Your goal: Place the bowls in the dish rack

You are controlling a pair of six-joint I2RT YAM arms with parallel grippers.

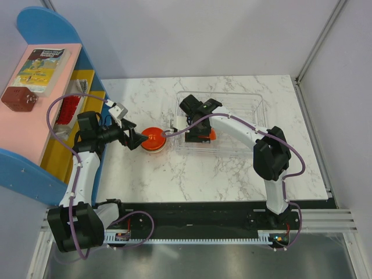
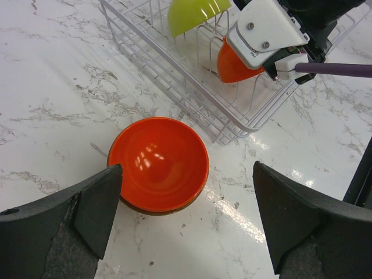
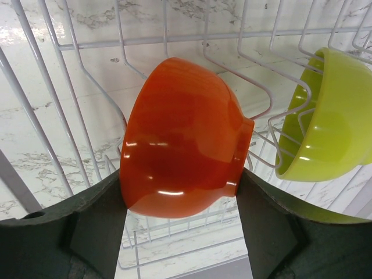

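Note:
An orange bowl (image 1: 154, 139) (image 2: 158, 164) sits upright on the marble table, just left of the dish rack (image 1: 250, 97) (image 2: 174, 87), a white wire rack. A darker rim shows beneath that bowl. My left gripper (image 1: 137, 139) (image 2: 187, 168) is open, its fingers either side of the bowl's near edge without touching it. Inside the rack my right gripper (image 1: 200, 131) (image 3: 181, 186) is opening around another orange bowl (image 1: 209, 135) (image 3: 183, 139) (image 2: 235, 64), tipped on its side among the wires. A lime green bowl (image 3: 328, 116) (image 2: 192, 14) stands on edge beside it.
A blue and pink shelf unit (image 1: 35, 116) stands at the table's left edge, holding a book (image 1: 40, 70), a red box (image 1: 18, 99) and yellow trays. The right arm's purple cable (image 2: 334, 70) crosses the rack's corner. The table's right edge (image 1: 314, 145) is some way from the rack.

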